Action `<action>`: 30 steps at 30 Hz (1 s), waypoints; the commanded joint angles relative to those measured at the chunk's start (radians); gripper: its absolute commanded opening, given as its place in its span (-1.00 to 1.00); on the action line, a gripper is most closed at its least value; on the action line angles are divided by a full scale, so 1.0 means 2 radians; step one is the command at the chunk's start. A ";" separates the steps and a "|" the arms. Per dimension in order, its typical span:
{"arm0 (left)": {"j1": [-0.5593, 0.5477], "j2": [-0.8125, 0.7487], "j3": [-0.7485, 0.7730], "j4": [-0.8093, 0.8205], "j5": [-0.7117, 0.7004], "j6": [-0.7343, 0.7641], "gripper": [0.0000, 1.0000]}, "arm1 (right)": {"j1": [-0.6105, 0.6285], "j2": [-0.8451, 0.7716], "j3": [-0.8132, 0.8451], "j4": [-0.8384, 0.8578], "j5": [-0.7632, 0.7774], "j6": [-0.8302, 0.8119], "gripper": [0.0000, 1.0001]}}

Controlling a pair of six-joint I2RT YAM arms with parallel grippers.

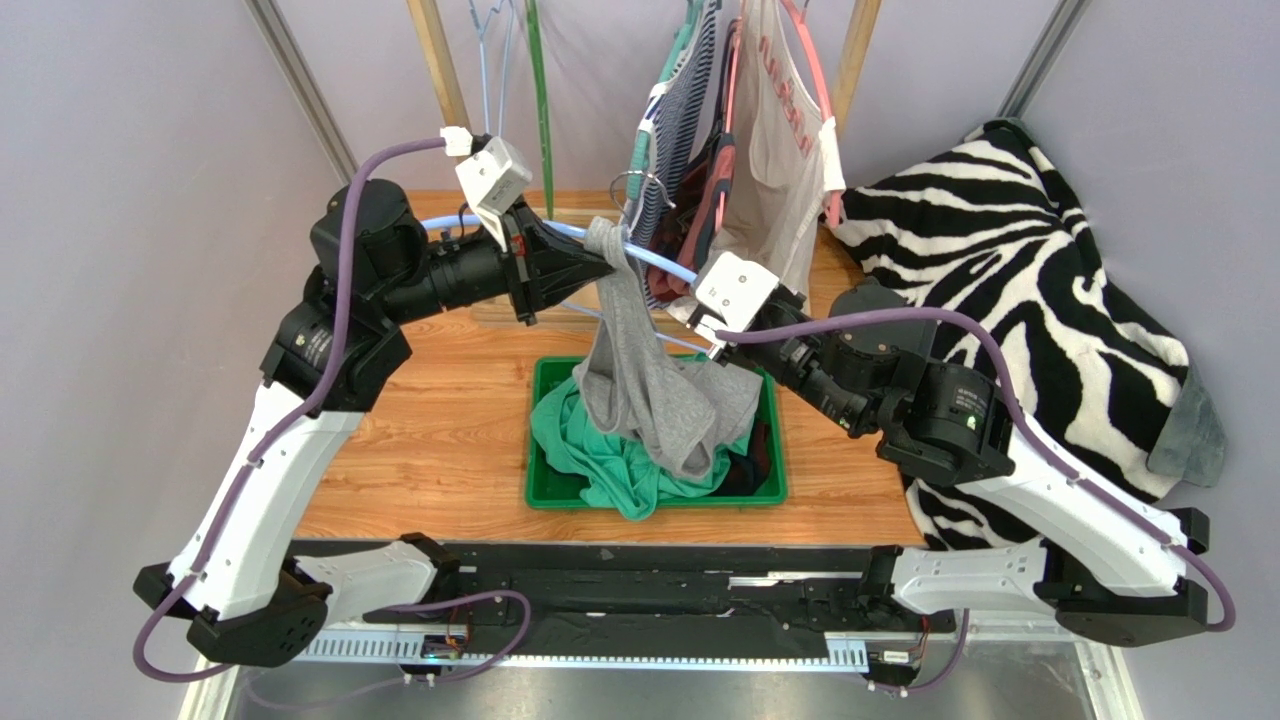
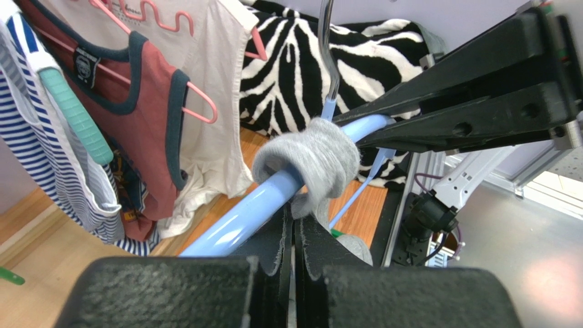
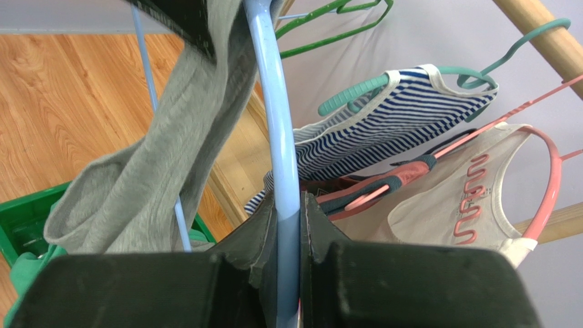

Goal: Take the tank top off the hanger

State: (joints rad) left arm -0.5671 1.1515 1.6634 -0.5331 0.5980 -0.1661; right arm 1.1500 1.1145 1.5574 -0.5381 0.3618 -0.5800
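A grey tank top [image 1: 661, 383] hangs by one strap [image 2: 311, 160] looped round a light blue hanger [image 1: 654, 258]; its body drapes down into the green bin [image 1: 549, 488]. My left gripper [image 1: 609, 267] is shut on the grey fabric just below the strap, right against the hanger bar [image 2: 239, 219]. My right gripper [image 1: 694, 312] is shut on the hanger's arm [image 3: 277, 123], which runs up between its jaws. In the right wrist view the tank top [image 3: 157, 178] hangs to the left of the hanger. The hanger is held off the rail, above the table.
The bin also holds a green garment [image 1: 601, 450]. Striped, maroon and cream tops on hangers [image 1: 751, 135] hang from the wooden rail just behind. A zebra-print blanket [image 1: 1022, 255] lies at the right. Empty green and blue hangers [image 1: 519, 75] hang at the back left.
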 commanded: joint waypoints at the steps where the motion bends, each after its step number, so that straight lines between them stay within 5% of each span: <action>1: 0.015 -0.022 0.051 0.016 -0.002 0.003 -1.00 | 0.005 -0.040 -0.030 0.018 0.020 0.007 -1.00; 20: 0.040 0.060 0.304 -0.011 0.002 0.038 -1.00 | 0.005 -0.168 -0.076 -0.058 0.113 0.030 -1.00; 30: 0.040 0.069 0.284 -0.026 -0.030 0.081 -1.00 | 0.005 -0.246 -0.055 -0.130 0.124 0.073 -1.00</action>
State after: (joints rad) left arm -0.4900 1.2949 2.2551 -0.5880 0.5896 -0.0650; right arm 1.1599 0.6979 1.3914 -0.7631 0.5941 -0.5095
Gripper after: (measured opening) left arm 0.008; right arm 0.118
